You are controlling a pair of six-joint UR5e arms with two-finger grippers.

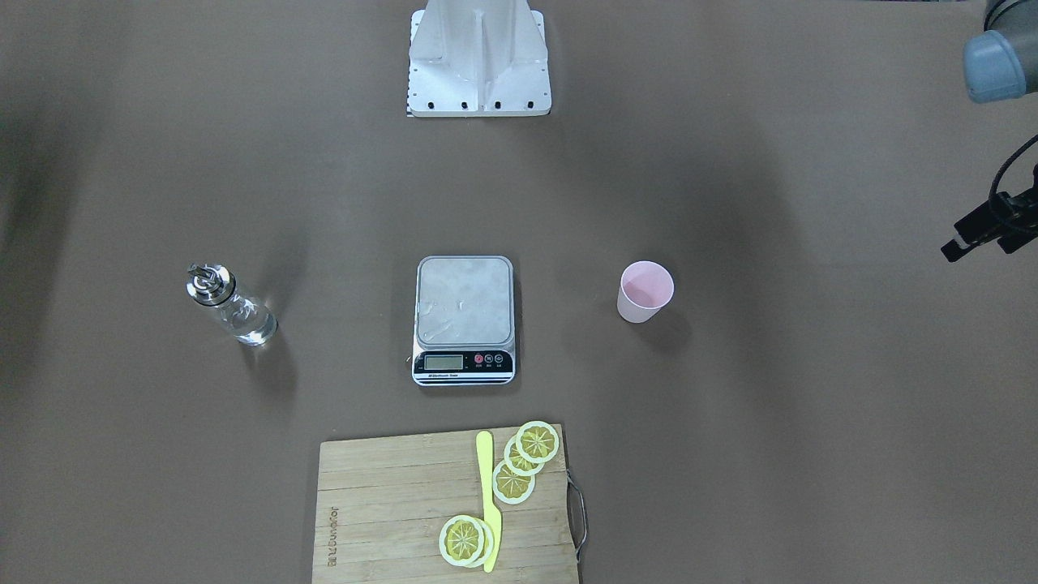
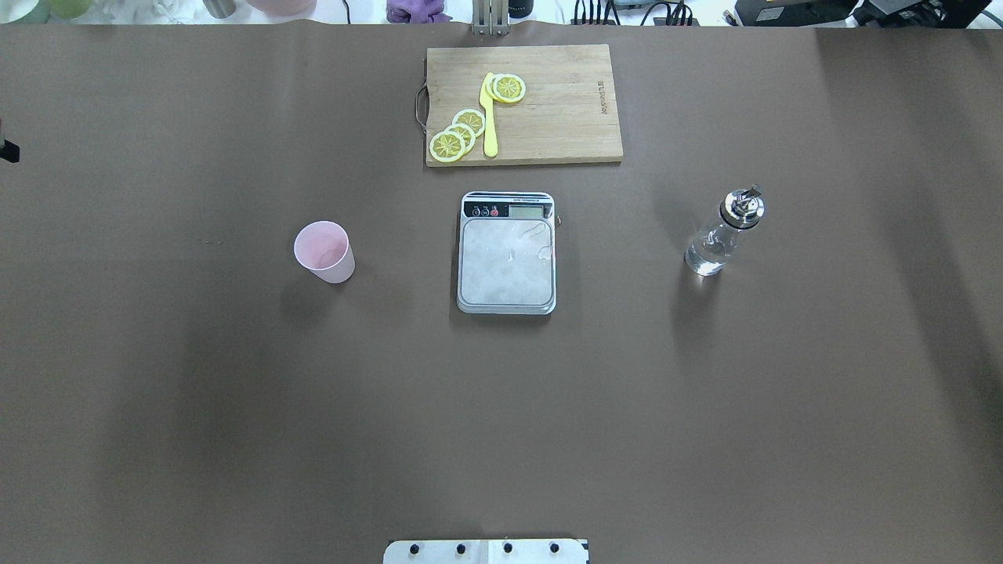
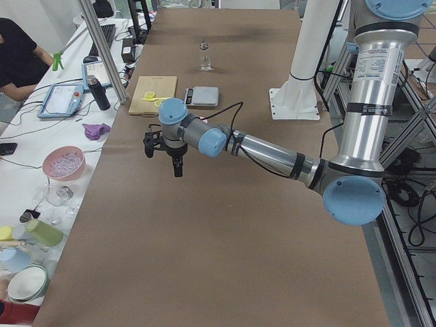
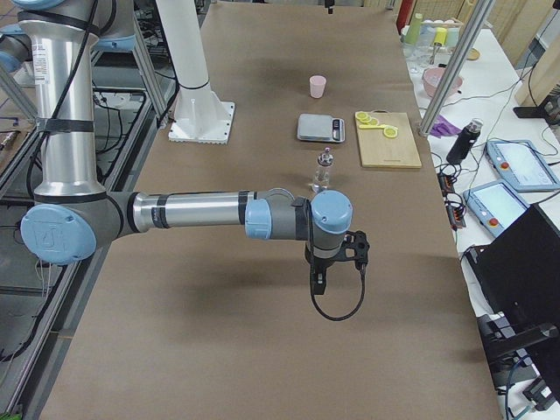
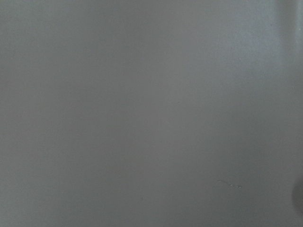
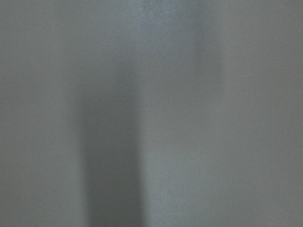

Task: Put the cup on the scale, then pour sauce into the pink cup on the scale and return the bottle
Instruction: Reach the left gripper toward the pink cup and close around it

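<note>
The pale pink cup (image 1: 645, 292) stands upright on the brown table, on my left side, apart from the scale (image 1: 465, 302); it also shows in the overhead view (image 2: 324, 252). The scale (image 2: 507, 262) sits mid-table with a bare steel platform. The glass bottle (image 1: 231, 307) with clear sauce and a metal spout stands on my right side (image 2: 725, 231). My left gripper (image 3: 152, 146) hovers over the table's left part and my right gripper (image 4: 357, 248) over its right part, both far from these things. I cannot tell whether either is open. Both wrist views show only bare table.
A wooden cutting board (image 2: 548, 110) with lemon slices (image 2: 458, 133) and a yellow knife (image 2: 489, 117) lies beyond the scale, at the table's far edge. The robot's white base plate (image 1: 478, 73) is at the near edge. Bowls, bottles and tablets crowd the side bench (image 3: 63, 162).
</note>
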